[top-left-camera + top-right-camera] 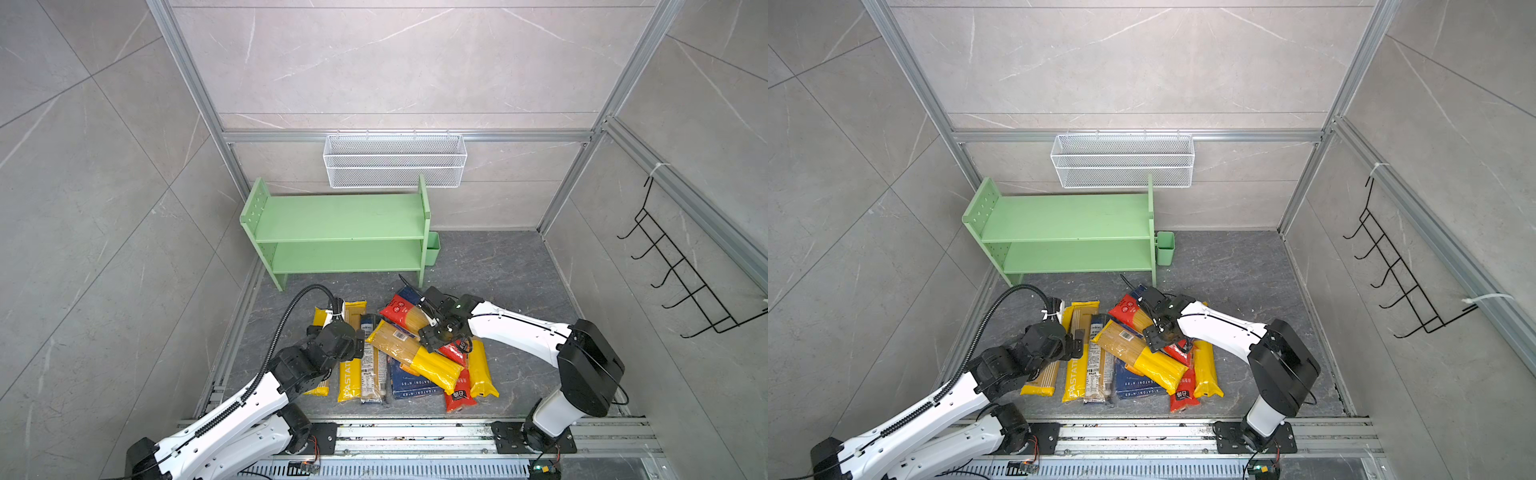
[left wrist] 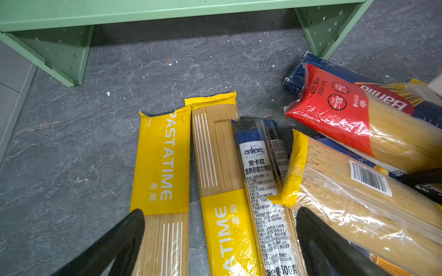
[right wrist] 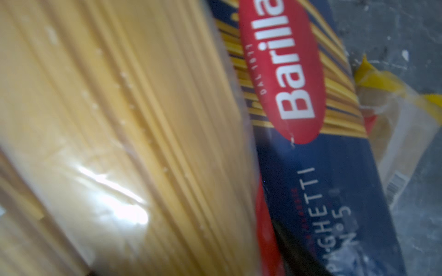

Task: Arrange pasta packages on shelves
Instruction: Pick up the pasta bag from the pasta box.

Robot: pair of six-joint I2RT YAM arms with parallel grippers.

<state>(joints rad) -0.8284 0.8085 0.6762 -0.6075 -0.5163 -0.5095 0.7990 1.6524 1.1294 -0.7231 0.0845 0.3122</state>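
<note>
Pale green and bare on both boards, the two-tier shelf unit with perforated sides (image 1: 338, 216) stands beyond both jaws: nothing is shelved yet, by my reading. The left jaws hang spread wide over two yellow PASTATIME spaghetti bags (image 2: 162, 162), with a blue-and-white ankara pack (image 2: 260, 172) beside them. The right jaws sit low on a clear red-ended spaghetti bag (image 1: 399, 308); whether they grip it I cannot tell. Every pack lies on the dark grey bench (image 1: 498, 266).
</note>
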